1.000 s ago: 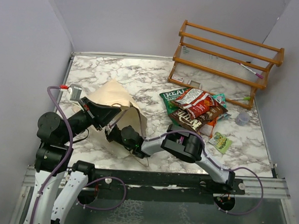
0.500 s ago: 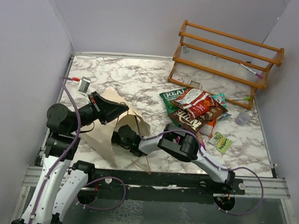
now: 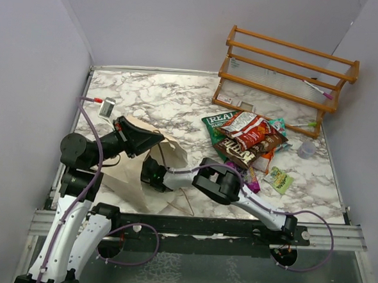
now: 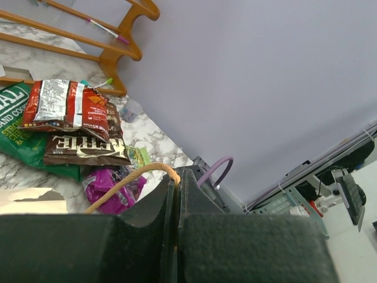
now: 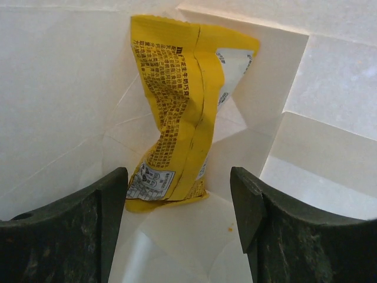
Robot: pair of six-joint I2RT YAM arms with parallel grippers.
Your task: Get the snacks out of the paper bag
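A yellow packet (image 5: 182,112) is seen lying inside the paper bag (image 3: 126,179), its lower end flanked by the spread fingers of the right gripper (image 5: 178,191); nothing is pinched there. From above, the paper bag is found at about 8 o'clock on the marble table (image 3: 172,95), and its mouth is entered by the right gripper from 3 o'clock. The cord handle (image 4: 126,183) is clamped in the left gripper (image 4: 177,191), whose jaws are pressed together on it. At 3 o'clock of the paper bag other snacks are piled: a green packet (image 3: 217,123), a red packet (image 3: 247,127), a brown packet (image 3: 240,151) and a magenta packet (image 4: 112,186), with a light-green packet (image 3: 280,180) set just apart at 4 o'clock. A rack (image 3: 289,71) is placed at 1 o'clock of the table, and a cup (image 3: 307,149) at 3 o'clock of the pile.
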